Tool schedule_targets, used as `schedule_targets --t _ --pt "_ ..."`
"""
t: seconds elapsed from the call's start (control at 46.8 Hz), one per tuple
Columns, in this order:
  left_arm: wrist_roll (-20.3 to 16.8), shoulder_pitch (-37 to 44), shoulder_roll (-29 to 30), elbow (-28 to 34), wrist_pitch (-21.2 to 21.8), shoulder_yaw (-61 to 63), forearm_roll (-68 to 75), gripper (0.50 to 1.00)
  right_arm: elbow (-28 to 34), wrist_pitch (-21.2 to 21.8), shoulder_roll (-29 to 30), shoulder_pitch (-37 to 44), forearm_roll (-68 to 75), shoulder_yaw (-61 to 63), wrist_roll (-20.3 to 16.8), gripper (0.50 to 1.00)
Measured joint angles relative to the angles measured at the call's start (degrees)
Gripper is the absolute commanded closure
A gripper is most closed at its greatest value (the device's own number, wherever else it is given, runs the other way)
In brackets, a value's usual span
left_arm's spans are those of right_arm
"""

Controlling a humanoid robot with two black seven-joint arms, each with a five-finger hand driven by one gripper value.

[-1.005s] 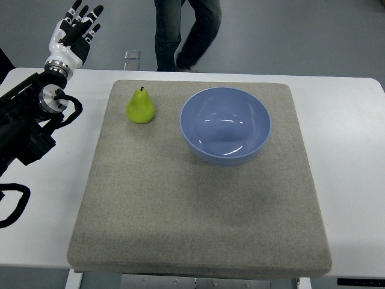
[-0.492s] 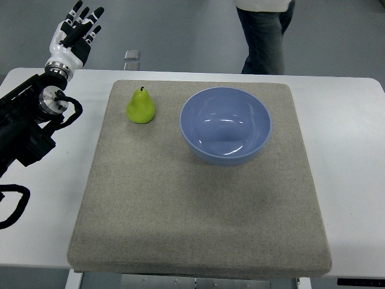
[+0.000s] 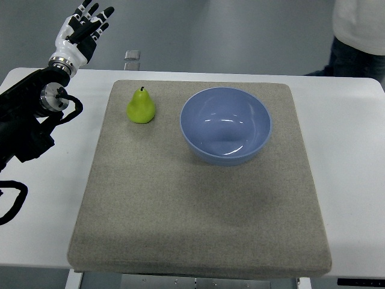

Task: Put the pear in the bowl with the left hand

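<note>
A green pear (image 3: 141, 108) stands upright on the grey mat (image 3: 192, 205), at its far left. A blue bowl (image 3: 225, 125) sits empty on the mat to the right of the pear, a short gap between them. My left hand (image 3: 83, 27) is raised beyond the table's far left corner, fingers spread and holding nothing. It is well to the left of the pear and farther back. My left arm (image 3: 30, 114) lies over the table's left side. My right hand is out of view.
The mat covers most of the white table (image 3: 349, 150). A person (image 3: 358, 36) stands on the floor past the far right corner. A small grey block (image 3: 132, 55) lies on the floor behind the table's far edge.
My left hand has moved slightly right and farther from me, still open. The person behind the table has walked from the middle to the far right.
</note>
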Motion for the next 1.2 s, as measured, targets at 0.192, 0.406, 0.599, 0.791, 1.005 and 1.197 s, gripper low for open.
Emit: schedule_targets --t 0.192,0.406,0.599,0.791,1.005,1.197 --pt "0.0 -2.2 1.6 0.0 -0.1 9.2 2.0 0.508 0.0 0.0 0.0 0.0 0.0 0.0 0.0 0.574" --pt "-0.1 -4.7 3.1 0.0 -1.4 16.8 11.3 0.508 0.0 0.0 0.0 0.0 0.0 0.0 0.0 0.574" --pt "-0.1 -6.0 5.5 -2.2 -4.6 20.2 22.2 0.508 0.0 0.0 0.0 0.0 0.0 0.0 0.0 0.574" --pt "-0.1 -8.4 10.4 -8.3 -9.9 21.3 33.3 0.508 0.0 0.0 0.0 0.0 0.0 0.0 0.0 0.574" --pt "-0.1 -12.4 16.4 -14.0 -19.9 21.4 46.6 0.510 0.0 0.0 0.0 0.0 0.0 0.0 0.0 0.574" --pt "-0.2 -13.0 19.0 -20.5 -21.2 21.4 59.5 0.512 0.0 0.0 0.0 0.0 0.0 0.0 0.0 0.574"
